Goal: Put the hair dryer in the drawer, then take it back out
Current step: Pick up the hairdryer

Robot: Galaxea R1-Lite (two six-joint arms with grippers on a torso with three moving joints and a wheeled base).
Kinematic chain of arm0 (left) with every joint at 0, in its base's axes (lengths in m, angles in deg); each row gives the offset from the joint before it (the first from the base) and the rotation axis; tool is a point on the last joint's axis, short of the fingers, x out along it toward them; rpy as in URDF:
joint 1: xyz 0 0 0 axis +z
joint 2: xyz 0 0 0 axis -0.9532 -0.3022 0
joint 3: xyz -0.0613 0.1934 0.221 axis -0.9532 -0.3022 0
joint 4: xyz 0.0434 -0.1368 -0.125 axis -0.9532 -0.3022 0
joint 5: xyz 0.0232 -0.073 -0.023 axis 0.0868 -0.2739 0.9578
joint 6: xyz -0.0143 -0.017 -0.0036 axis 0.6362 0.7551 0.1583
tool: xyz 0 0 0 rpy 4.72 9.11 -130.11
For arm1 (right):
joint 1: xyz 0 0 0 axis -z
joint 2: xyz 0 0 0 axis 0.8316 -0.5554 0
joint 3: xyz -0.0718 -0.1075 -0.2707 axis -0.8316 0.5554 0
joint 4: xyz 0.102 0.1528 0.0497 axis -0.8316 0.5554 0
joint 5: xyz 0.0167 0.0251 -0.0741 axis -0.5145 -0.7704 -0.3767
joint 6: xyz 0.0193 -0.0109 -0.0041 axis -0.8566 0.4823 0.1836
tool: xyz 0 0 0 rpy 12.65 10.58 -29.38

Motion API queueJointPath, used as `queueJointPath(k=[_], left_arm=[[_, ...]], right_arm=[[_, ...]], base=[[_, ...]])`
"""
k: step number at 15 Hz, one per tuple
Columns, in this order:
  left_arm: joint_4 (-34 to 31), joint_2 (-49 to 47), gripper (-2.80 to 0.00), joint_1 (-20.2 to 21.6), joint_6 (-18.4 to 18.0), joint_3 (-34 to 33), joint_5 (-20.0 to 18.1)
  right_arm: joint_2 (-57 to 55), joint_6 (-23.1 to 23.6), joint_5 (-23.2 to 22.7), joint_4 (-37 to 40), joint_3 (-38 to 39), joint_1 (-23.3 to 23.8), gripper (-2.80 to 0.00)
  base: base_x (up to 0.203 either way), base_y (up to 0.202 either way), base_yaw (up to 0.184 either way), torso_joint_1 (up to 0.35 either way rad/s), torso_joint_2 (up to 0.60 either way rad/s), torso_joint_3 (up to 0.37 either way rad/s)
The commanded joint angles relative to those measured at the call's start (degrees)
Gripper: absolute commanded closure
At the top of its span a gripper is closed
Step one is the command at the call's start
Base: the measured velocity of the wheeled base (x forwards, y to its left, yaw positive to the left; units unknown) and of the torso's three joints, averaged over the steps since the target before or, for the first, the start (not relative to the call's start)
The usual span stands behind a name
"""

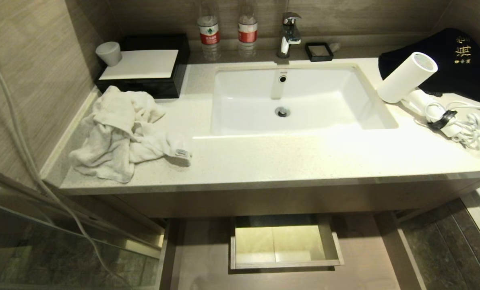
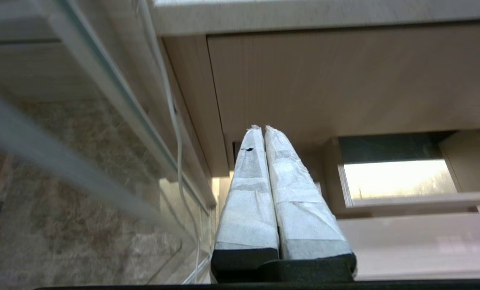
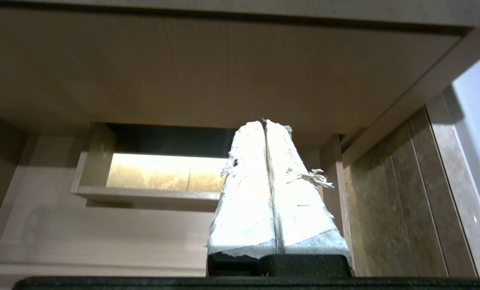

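Though low — both tools closed, empty

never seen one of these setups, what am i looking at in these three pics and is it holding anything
It is a wheeled robot with two arms. The wide picture comes from its head, looking down on a bathroom counter: a sink, a crumpled towel on the left, and the white hair dryer with its bundled cord on the right. Below the counter the drawer stands open. The other two pictures come from cameras on the wrists, low under the counter. The left gripper and the right gripper have padded white fingers pressed shut, holding nothing.
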Motion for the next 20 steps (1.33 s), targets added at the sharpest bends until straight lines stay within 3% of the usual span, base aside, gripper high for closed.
queueJointPath(k=[1,9,20], left_arm=[[0.07,-0.06,0.0,0.0,0.0,-0.08,-0.02],[-0.02,-0.06,0.0,0.0,0.0,-0.09,-0.02],[-0.02,-0.06,0.0,0.0,0.0,-0.09,-0.02]], right_arm=[[-0.07,0.09,-0.02,-0.04,0.0,-0.02,0.0],[-0.07,0.0,-0.11,0.04,0.01,-0.02,0.0],[-0.07,-0.56,-0.02,0.13,0.0,-0.02,0.0]], base=[[0.0,0.0,0.0,0.362,-0.21,0.139],[0.0,0.0,0.0,0.366,-0.27,0.1],[0.0,0.0,0.0,0.06,-0.1,-0.045]])
